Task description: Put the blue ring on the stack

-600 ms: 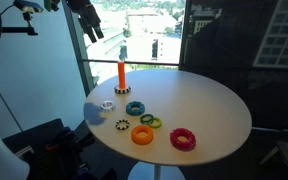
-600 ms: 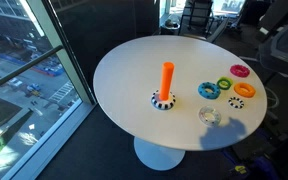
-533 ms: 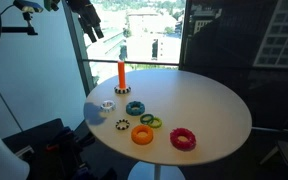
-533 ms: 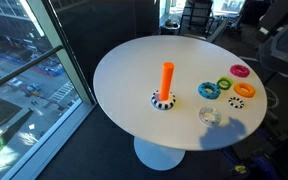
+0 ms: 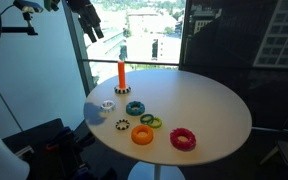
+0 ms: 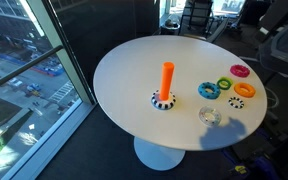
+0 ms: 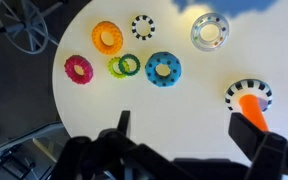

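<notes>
The blue ring [image 5: 135, 108] lies flat on the round white table [image 5: 209, 105], near its middle. It also shows in an exterior view [image 6: 209, 90] and in the wrist view [image 7: 163, 68]. The stack, an upright orange peg [image 5: 121, 75] with a black-white ring at its foot, stands behind it; it shows too in an exterior view [image 6: 167, 80] and in the wrist view [image 7: 250, 103]. My gripper [image 5: 90, 26] hangs high above the table's edge, open and empty; in the wrist view its fingers [image 7: 189, 125] frame bare table.
A red ring [image 5: 183, 139], an orange ring [image 5: 142, 134], a yellow-green ring [image 5: 150, 122], a small black-white ring [image 5: 122, 125] and a pale grey-white ring [image 5: 107, 105] lie around the blue one. A window and railing stand behind the table.
</notes>
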`<act>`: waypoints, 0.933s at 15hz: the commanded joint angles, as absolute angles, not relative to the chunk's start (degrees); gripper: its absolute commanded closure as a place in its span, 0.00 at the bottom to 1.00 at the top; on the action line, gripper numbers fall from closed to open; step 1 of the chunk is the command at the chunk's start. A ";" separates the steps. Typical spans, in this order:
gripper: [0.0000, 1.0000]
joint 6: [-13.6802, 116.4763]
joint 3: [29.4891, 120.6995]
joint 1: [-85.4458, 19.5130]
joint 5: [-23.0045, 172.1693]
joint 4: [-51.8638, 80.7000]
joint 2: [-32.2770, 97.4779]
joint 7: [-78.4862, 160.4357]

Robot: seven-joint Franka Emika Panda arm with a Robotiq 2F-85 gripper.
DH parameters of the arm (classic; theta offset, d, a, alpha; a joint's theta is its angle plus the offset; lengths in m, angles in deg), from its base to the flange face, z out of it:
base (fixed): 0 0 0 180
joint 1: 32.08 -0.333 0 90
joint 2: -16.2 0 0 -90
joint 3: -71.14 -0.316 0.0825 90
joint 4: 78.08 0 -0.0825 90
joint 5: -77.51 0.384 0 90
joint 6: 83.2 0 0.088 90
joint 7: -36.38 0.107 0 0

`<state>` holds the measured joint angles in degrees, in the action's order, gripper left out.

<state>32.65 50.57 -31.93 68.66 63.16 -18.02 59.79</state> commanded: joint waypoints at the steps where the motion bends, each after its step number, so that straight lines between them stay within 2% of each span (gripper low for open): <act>1: 0.00 32.36 51.87 -33.50 67.73 62.99 -17.64 60.57; 14: 0.00 40.08 59.32 -32.98 70.42 63.46 -10.10 57.85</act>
<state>38.00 56.76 -32.47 68.89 63.34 -12.76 59.59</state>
